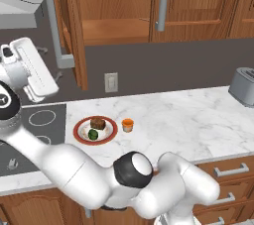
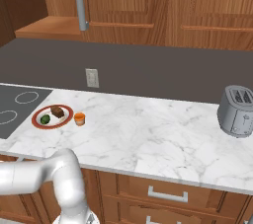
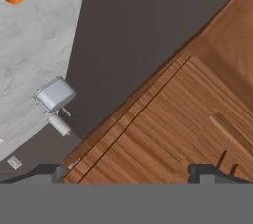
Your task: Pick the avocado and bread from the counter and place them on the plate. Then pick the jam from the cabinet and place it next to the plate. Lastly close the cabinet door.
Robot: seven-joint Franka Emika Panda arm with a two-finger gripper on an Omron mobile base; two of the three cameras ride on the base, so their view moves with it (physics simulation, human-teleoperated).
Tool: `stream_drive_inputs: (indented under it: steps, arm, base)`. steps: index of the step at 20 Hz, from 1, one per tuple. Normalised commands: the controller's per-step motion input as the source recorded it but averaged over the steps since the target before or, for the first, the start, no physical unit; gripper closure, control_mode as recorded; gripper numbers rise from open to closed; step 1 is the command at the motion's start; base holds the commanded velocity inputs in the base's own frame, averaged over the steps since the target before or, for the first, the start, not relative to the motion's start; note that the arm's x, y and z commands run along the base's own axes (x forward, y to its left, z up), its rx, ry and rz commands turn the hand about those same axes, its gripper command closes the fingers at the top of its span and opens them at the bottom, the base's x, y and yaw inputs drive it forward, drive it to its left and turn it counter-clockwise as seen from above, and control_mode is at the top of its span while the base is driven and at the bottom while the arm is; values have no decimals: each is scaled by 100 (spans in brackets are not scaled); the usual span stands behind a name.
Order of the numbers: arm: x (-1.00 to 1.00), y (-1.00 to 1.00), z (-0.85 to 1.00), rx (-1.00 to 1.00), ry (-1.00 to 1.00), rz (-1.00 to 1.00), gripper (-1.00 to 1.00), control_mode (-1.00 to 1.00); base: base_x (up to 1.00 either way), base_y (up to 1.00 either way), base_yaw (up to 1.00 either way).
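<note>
Cabinet door [image 1: 74, 26] stands open, edge toward the room, handle [image 1: 53, 21] vertical.

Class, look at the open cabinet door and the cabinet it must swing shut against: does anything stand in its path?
Nothing visible does. The cabinet door stands open, the shelf behind looks bare, and the jam already sits beside the plate.

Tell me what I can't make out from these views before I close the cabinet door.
- cabinet door, left base view: edge-on, top cut off by the frame; how far open is unclear.
- gripper, hand view: open, but the contact side of the door is only partly visible.
- cabinet interior: upper part is cut off.
- jam: label too small to read.
</note>
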Motion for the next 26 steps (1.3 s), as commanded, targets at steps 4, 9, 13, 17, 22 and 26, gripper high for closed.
stream_drive_inputs:
  steps: [4, 9, 13, 17, 22, 26]
  arm:
    - [4, -81, 26, 0, 0, 0, -100, -100]
    - [-7, -98, 43, 2, -10, 0, -100, -100]
    - [-2, -100, 29, 6, -13, 0, -100, -100]
    - [39, -100, 2, 11, -2, 0, -100, -100]
    - [69, -100, 0, 14, 0, 0, -100, -100]
    - [96, -100, 0, 18, 0, 2, -100, -100]
  base:
    - [0, 0, 0]
    - [0, 0, 0]
    - [0, 0, 0]
    - [0, 0, 0]
    - [0, 0, 0]
    - [0, 0, 0]
